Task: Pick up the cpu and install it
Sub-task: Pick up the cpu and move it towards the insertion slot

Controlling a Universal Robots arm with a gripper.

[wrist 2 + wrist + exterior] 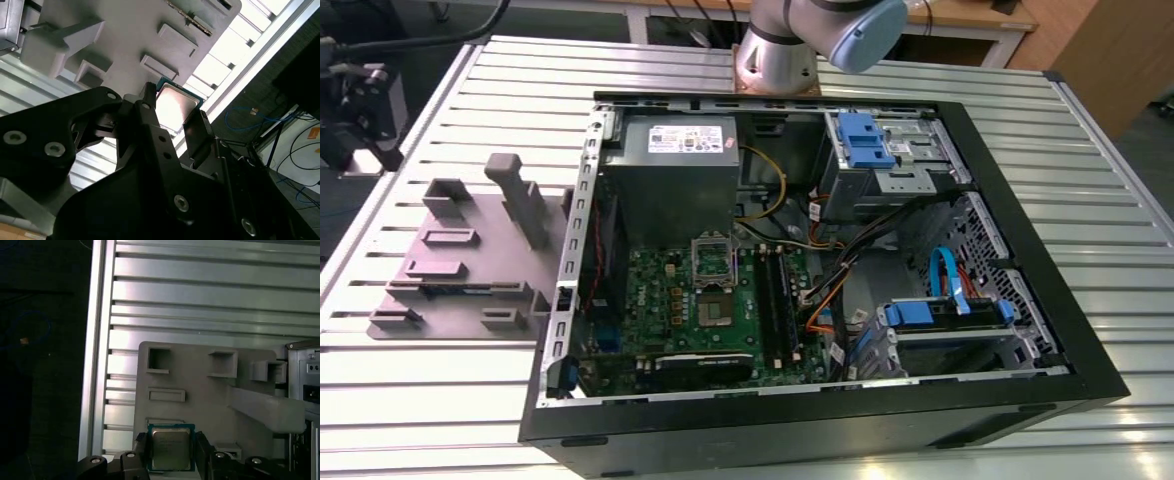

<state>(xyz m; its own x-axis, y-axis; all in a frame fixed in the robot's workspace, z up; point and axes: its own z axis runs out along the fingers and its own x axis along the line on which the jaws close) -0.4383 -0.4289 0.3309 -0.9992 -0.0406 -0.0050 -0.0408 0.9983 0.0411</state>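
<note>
Two black fingers [141, 452] of the gripper [172, 450] are pressed on opposite edges of the cpu [171, 447], so I see it clamped between them and not lying on anything. In the first wrist view its silver top faces the camera, with a thin blue-green rim around it. The grey plastic tray [200, 390] with its square pockets and raised blocks lies well behind it. In the second wrist view the gripper [175, 117] shows the same hold from another angle: the cpu [176, 106] shines bright between the fingers [200, 130], and the tray [125, 45] is behind it again. Under the tray is the desk [200, 300], made of long silver slats. A corner of the computer case [302, 370] stands just beside the tray. In the exterior view the arm [787, 40] rises from the far edge of the desk [720, 70], and the tray [454, 290] rests on the exterior view's left, beside the open computer case [1041, 300]. Inside the case I see the green board [667, 300] with a silver socket frame [716, 258] near its middle. Whether that frame is open or closed I cannot tell.
</note>
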